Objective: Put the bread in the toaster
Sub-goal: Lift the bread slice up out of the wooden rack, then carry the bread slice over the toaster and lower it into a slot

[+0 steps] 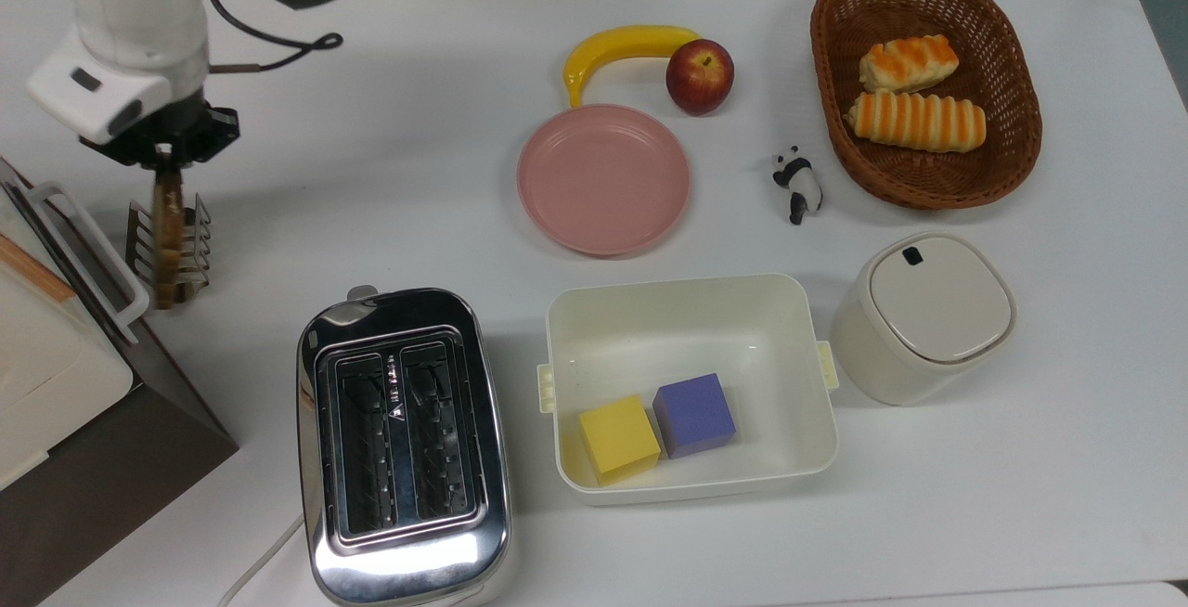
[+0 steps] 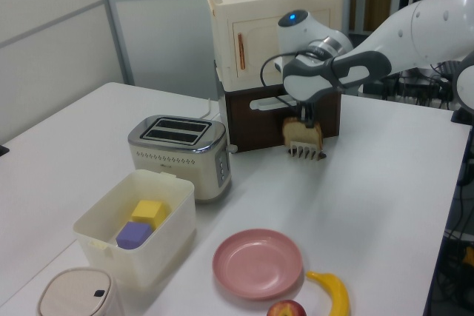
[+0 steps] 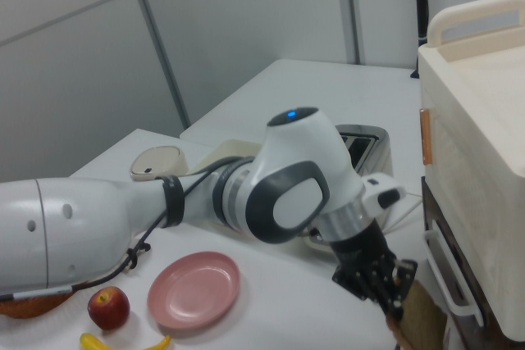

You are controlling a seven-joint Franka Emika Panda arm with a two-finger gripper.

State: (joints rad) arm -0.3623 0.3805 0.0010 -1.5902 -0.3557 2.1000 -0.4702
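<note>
I see even, bright overhead light on the white table [image 1: 427,124]; shadows stay soft and short. Glare flares on the toaster [image 1: 404,556] near its lower edge in the top view. The side views look softer, slightly hazy.

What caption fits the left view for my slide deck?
Gripper shut on the bread, which still stands in the rack; toaster waits nearby.

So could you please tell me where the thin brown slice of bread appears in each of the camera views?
Top view: the thin brown bread slice stands edge-on at the top view's left edge, in a rack under the pincer.
Left view: centre right, in the rack.
Right view: bottom right corner, partly cut off.
Shared landmark: the shiny chrome two-slot toaster.
</note>
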